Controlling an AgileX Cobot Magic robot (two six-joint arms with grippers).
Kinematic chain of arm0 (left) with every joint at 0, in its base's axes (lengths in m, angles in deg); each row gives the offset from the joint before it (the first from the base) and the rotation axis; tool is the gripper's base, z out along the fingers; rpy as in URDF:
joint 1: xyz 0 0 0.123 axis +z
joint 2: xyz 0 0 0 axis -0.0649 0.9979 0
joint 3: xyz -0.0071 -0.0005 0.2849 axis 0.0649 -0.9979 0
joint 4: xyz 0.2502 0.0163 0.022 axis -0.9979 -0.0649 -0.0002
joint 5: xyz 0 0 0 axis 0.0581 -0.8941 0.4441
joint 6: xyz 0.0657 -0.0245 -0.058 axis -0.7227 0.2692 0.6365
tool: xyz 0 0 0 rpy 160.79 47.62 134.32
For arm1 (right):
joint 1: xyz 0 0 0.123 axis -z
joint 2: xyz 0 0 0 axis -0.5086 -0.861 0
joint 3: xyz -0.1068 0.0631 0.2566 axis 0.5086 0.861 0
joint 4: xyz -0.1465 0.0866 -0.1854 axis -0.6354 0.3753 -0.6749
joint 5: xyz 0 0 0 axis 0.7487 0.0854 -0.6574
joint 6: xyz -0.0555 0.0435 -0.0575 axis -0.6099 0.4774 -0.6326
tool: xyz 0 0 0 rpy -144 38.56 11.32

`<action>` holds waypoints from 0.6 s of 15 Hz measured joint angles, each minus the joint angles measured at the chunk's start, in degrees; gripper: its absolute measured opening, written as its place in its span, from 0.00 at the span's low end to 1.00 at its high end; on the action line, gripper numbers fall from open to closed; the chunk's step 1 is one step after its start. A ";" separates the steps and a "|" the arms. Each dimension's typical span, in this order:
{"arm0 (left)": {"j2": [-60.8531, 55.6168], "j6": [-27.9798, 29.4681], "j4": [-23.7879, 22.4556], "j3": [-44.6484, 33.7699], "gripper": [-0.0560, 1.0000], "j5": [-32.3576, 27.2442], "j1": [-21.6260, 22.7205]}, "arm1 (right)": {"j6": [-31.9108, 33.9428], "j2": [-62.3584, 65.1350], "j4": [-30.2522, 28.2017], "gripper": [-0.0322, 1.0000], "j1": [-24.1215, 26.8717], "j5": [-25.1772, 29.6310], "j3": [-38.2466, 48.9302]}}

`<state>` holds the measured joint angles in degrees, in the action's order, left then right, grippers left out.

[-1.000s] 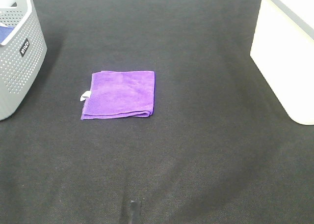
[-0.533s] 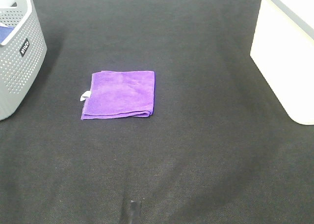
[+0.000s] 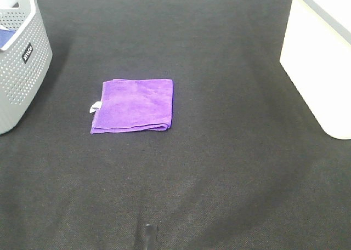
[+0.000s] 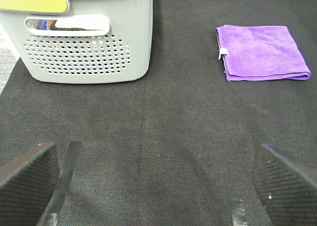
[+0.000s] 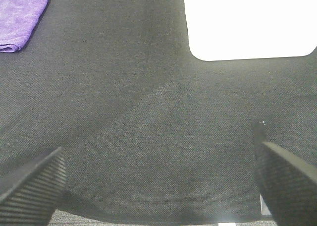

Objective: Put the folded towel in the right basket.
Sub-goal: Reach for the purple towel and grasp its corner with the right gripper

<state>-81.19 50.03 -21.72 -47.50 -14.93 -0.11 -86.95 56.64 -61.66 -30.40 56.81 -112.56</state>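
Note:
A folded purple towel (image 3: 133, 105) with a small white tag lies flat on the dark mat, left of centre. It also shows in the left wrist view (image 4: 262, 52) and in the right wrist view (image 5: 20, 20). The right basket (image 3: 324, 52) is white and stands at the right edge; it also shows in the right wrist view (image 5: 250, 20). My left gripper (image 4: 153, 186) is open and empty, well short of the towel. My right gripper (image 5: 158, 181) is open and empty, near the white basket. Neither arm shows in the high view.
A grey perforated basket (image 3: 19, 58) stands at the left edge, with blue and yellow items inside in the left wrist view (image 4: 84, 37). A dark mat (image 3: 219, 168) covers the table.

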 joint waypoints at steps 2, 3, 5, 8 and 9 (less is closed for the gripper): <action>0.00 0.00 0.00 0.00 0.99 0.00 0.00 | 0.00 0.00 0.00 0.98 0.00 0.00 0.00; 0.00 0.00 0.00 0.00 0.99 0.00 0.00 | 0.00 0.00 0.00 0.98 0.00 0.00 0.00; 0.00 0.00 0.00 0.00 0.99 0.00 0.00 | 0.00 0.00 0.00 0.98 0.00 0.00 0.00; 0.00 0.00 0.00 0.00 0.99 0.00 0.00 | 0.00 0.00 0.00 0.98 0.00 0.00 0.00; 0.00 0.00 0.00 0.00 0.99 0.00 0.00 | 0.00 0.00 -0.23 0.98 0.00 0.00 0.00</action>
<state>-81.19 50.03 -21.72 -47.50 -14.93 -0.11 -86.95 56.64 -61.89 -30.40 56.81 -112.56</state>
